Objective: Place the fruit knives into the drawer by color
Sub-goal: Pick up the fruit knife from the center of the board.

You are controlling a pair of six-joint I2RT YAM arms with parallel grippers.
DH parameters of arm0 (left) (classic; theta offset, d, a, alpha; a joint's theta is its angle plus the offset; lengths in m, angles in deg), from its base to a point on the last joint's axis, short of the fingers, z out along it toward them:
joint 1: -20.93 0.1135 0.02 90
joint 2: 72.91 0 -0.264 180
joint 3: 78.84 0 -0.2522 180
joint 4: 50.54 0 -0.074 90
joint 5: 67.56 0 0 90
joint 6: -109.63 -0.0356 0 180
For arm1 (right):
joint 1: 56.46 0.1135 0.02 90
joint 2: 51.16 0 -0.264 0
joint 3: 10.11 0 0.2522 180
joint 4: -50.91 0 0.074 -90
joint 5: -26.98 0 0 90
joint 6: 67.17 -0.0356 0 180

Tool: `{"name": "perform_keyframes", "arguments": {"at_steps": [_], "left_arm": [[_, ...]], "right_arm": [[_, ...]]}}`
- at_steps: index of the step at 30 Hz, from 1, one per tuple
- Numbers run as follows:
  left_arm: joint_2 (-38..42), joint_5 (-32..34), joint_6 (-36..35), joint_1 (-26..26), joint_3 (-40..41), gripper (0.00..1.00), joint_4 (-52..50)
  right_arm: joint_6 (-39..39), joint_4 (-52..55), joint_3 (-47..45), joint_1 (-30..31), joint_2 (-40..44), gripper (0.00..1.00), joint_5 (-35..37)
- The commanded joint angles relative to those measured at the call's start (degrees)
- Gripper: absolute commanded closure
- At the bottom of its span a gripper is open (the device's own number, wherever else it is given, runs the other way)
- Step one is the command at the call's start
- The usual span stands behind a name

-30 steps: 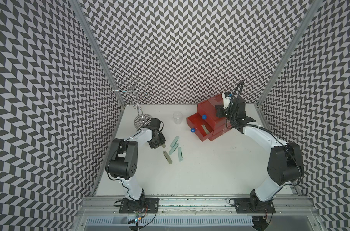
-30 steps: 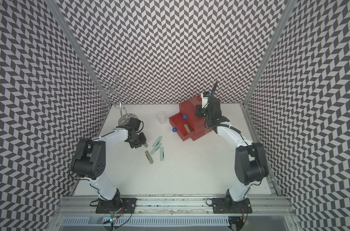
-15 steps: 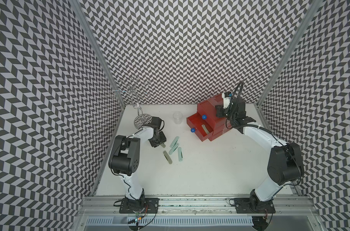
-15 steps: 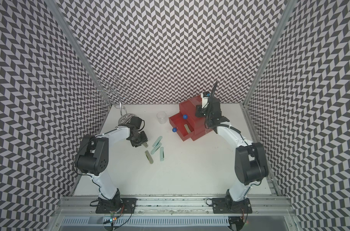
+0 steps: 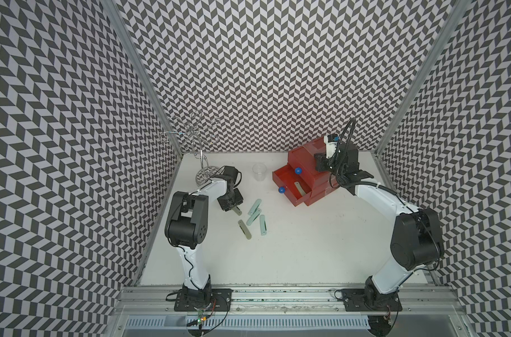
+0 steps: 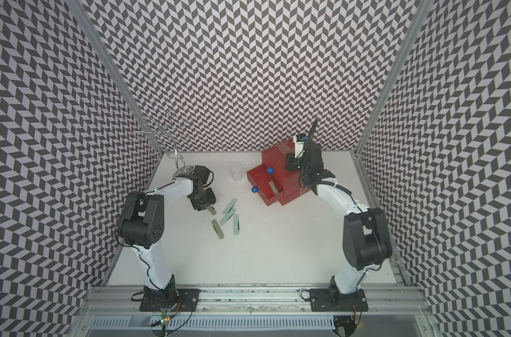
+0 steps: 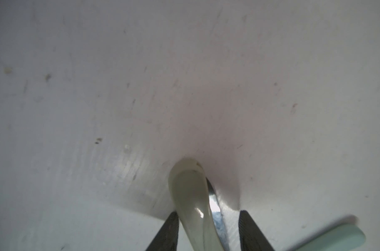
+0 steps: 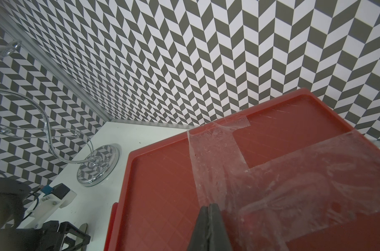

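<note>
My left gripper is down at the table, open around a grey-olive fruit knife. One finger touches the knife and the other stands apart from it. The knife's tip rests on the table. Three mint knives and another olive one lie just right of it. The red drawer box has one drawer pulled out, and it holds an olive knife. My right gripper is shut, with its tips on the taped top of the box.
A clear plastic cup stands between my left gripper and the drawers. A wire stand with a round base is at the back left corner. Patterned walls close in the back and both sides.
My left arm's elbow has swung in and its jaws have opened wider around the olive knife. The right arm has not moved.
</note>
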Motion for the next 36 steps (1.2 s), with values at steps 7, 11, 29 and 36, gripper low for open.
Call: {"name": "perform_keyframes", "arguments": {"at_steps": [7, 11, 29, 36], "left_arm": [[-2.35, 4.5, -2.28, -1.07, -1.1, 0.54, -7.76], [-2.0, 4.08, -2.49, -1.78, 0.75, 0.55, -7.03], [-3.36, 3.12, -3.77, -3.54, 0.44, 0.61, -6.65], [-4.04, 2.86, -5.38, -3.54, -0.03, 0.67, -7.54]], "right_arm": [[-2.06, 19.5, -7.67, 0.69, -9.57, 1.0, -2.49], [-2.04, 19.33, -7.68, 0.73, -9.49, 1.0, -2.71], [-2.11, 19.25, -7.88, 0.73, -9.19, 1.0, -2.86], [-2.21, 19.23, -7.89, 0.66, -9.19, 1.0, -2.77]]}}
